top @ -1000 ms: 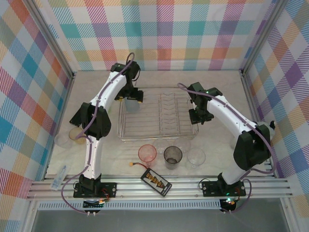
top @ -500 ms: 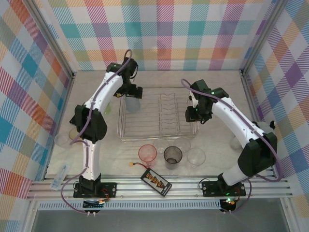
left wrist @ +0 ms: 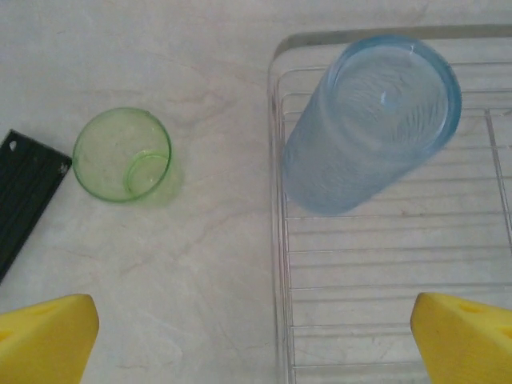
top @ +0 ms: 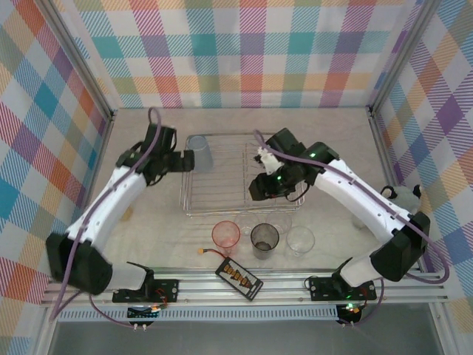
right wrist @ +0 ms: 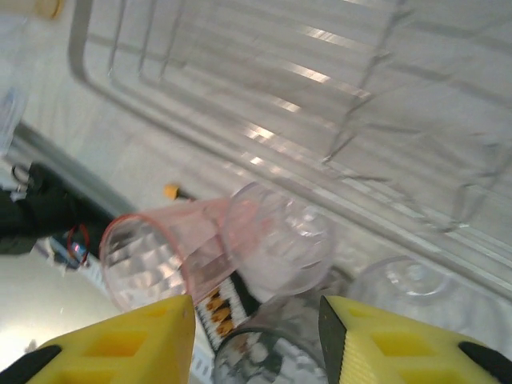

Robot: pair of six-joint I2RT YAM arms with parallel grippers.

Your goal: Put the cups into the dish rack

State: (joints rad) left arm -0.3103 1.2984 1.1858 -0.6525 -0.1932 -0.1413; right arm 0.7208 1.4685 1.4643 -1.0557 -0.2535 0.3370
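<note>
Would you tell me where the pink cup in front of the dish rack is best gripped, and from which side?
Probably the rim of the pink cup, on its left wall, pinched inside and out, coming straight down from above. It stands upright with its mouth open upward, and a clear cup crowds its right side.

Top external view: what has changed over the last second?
The left gripper, jaws wide open, pulled back leftward away from the blue cup, which stands in the far left corner of the dish rack. The right gripper swung left and nearer, over the rack's near side. The blue cup, the rack, and the pink cup, grey cup and clear cup in front stayed put.
</note>
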